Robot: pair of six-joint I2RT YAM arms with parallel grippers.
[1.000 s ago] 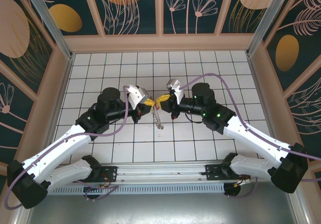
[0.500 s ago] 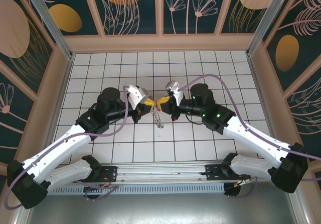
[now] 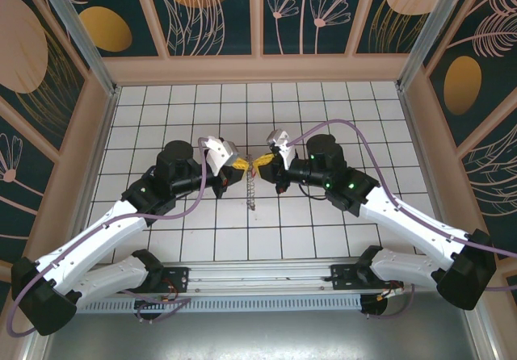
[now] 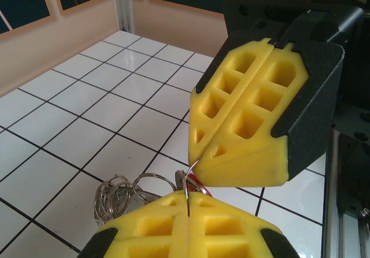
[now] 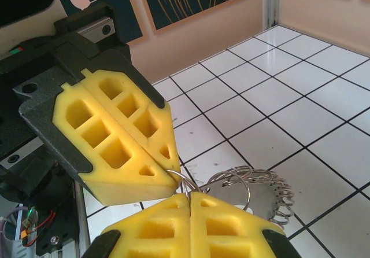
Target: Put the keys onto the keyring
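My left gripper (image 3: 239, 166) and right gripper (image 3: 262, 161) meet tip to tip above the table's middle, both shut. Each pinches the same thin wire loop (image 4: 194, 166) of the keyring between its yellow fingers. In the left wrist view my left gripper (image 4: 188, 203) is at the bottom and the right fingers (image 4: 248, 125) are above. The keys (image 4: 181, 180), a tiny silver key with a red tag (image 4: 203, 187), sit at the loop just behind my left fingertips. The keyring (image 3: 252, 189) hangs below the tips as a silvery coil; the right wrist view shows its rings and flat plate (image 5: 260, 197) behind my right gripper (image 5: 191, 199).
White tiled floor (image 3: 323, 102) with beige walls (image 3: 258, 68) on three sides. Metal corner posts (image 3: 77, 25) stand at the back left and right. The arm bases sit on the rail (image 3: 258, 283) at the near edge.
The hanging keyring has swung slightly left and now hangs straighter. Both grippers stay shut and have hardly moved.
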